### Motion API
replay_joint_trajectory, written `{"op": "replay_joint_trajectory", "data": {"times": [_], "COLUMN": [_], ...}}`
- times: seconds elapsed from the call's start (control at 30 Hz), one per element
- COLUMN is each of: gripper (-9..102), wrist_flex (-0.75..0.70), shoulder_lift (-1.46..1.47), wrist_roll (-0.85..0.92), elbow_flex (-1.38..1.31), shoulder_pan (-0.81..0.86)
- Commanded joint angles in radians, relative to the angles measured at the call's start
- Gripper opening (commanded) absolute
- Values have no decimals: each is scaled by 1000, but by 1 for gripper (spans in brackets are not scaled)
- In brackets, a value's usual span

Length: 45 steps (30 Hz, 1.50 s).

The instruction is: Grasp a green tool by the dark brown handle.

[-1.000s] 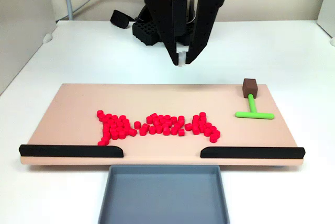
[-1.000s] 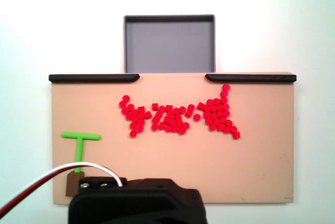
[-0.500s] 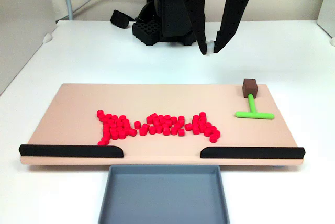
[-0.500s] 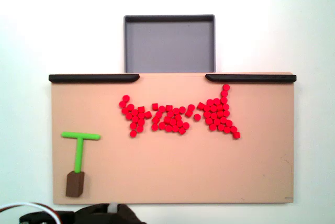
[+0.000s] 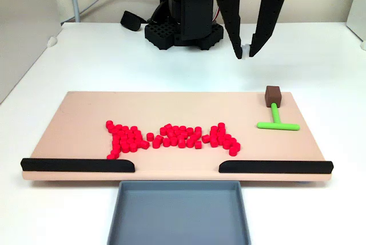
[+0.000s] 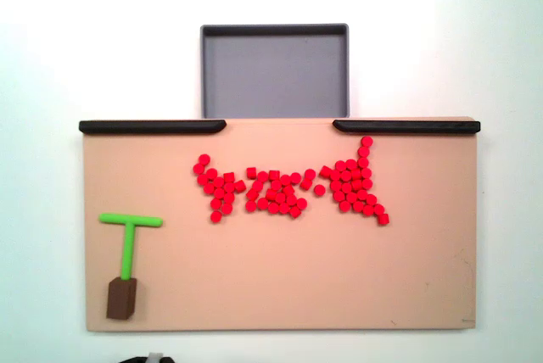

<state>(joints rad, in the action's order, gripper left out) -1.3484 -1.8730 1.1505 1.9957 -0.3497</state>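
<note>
Your gripper [image 5: 247, 55] hangs closed and empty, behind the green tool [image 5: 277, 120] and its dark brown handle [image 5: 273, 94].

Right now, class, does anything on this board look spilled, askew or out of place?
Nothing stands out. The red cubes lie scattered mid-board, all on the board. The green tool lies flat near one corner, brown handle attached. The tray sits at the gap between the black bars.
</note>
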Motion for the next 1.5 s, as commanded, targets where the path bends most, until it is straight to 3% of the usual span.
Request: {"op": "replay_joint_trajectory", "data": {"times": [0.0,0.27,1.47], "gripper": [0,0,7], "wrist_flex": [29,55,78], "shoulder_lift": [-52,-35,195], "wrist_roll": [-28,-120,-64], "elbow_flex": [23,14,-173], "shoulder_pan": [-20,-48,-64]}}
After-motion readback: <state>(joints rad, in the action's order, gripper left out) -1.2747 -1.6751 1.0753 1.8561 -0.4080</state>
